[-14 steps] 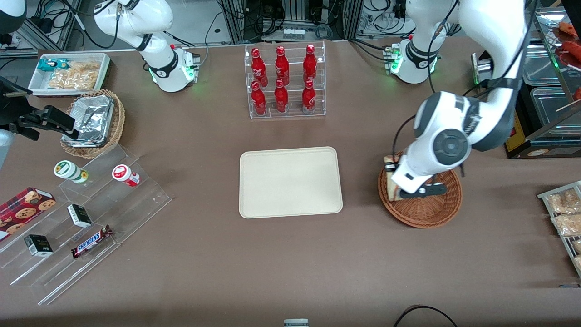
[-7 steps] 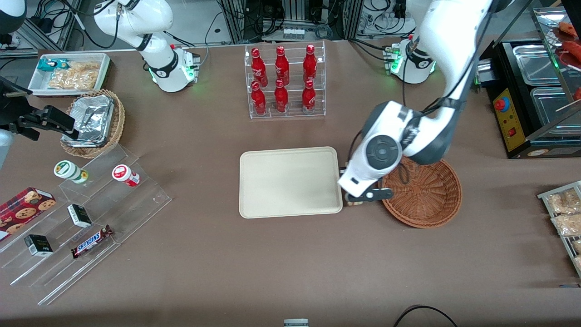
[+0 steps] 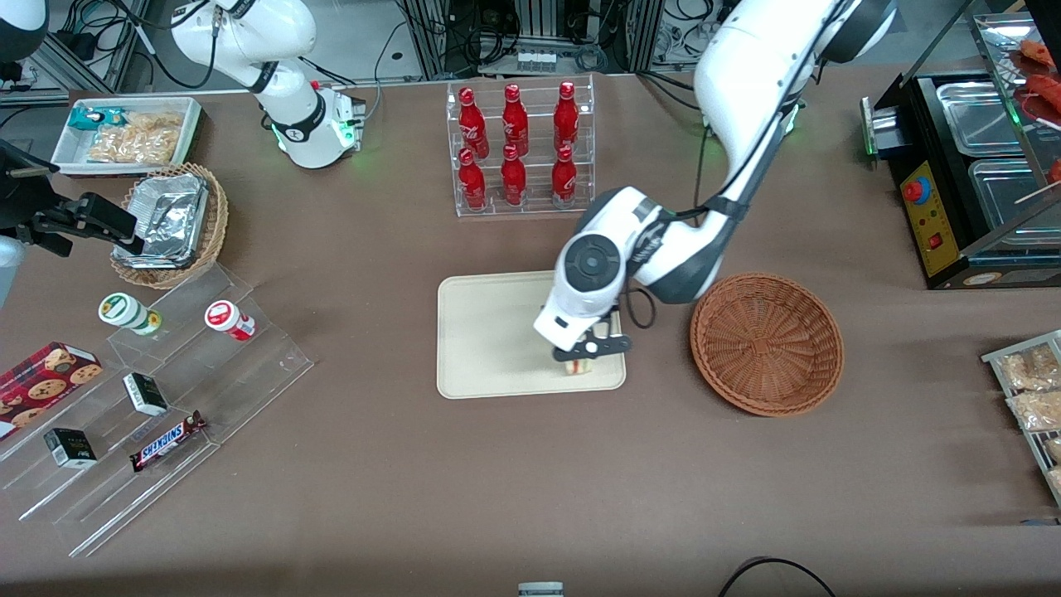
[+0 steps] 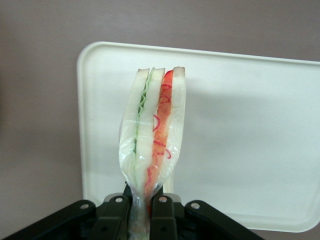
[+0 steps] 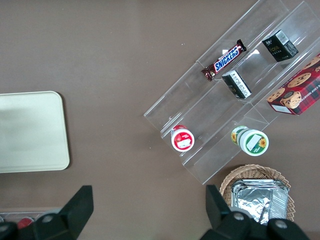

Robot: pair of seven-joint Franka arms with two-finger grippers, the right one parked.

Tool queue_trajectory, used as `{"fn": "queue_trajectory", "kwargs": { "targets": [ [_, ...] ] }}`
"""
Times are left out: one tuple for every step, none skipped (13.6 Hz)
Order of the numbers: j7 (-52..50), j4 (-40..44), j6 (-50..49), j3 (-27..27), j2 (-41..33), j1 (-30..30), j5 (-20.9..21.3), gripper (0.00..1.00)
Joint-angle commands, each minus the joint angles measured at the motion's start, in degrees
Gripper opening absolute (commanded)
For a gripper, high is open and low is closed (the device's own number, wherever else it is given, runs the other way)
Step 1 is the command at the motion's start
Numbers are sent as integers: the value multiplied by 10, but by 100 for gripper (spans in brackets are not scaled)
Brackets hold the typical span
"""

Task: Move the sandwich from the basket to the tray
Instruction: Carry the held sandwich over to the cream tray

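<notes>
My left gripper is shut on the sandwich, a plastic-wrapped wedge with pale bread and green, white and red layers. It holds the sandwich a little above the cream-beige tray, over the tray's part nearest the reddish-brown basket. In the front view only a small bit of the sandwich shows under the wrist. The tray also shows in the left wrist view beneath the sandwich. The basket is empty.
A clear rack of red bottles stands farther from the front camera than the tray. A clear stepped stand with snacks, a tan basket with foil containers and a white bin lie toward the parked arm's end.
My left gripper has carried the sandwich out of the basket, across the table and over the tray. The basket is now empty.
</notes>
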Motion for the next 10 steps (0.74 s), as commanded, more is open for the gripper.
{"fn": "queue_trajectory", "kwargs": {
  "targets": [
    [-15, 23, 4, 6, 15, -18, -1, 4],
    [-16, 23, 19, 5, 21, -22, -2, 4],
    [-16, 21, 38, 5, 23, -28, -2, 4],
    [-16, 21, 50, 5, 28, -30, -2, 5],
    [-16, 22, 52, 5, 34, -34, -2, 5],
    [-18, 22, 55, 5, 39, -40, -2, 5],
    [-26, 21, 59, 5, 44, -43, -2, 5],
    [-34, 21, 67, 5, 50, -44, -2, 6],
    [-37, 21, 70, 5, 56, -48, -2, 6],
    [-38, 21, 70, 4, 59, -55, -2, 6]
  ]
}}
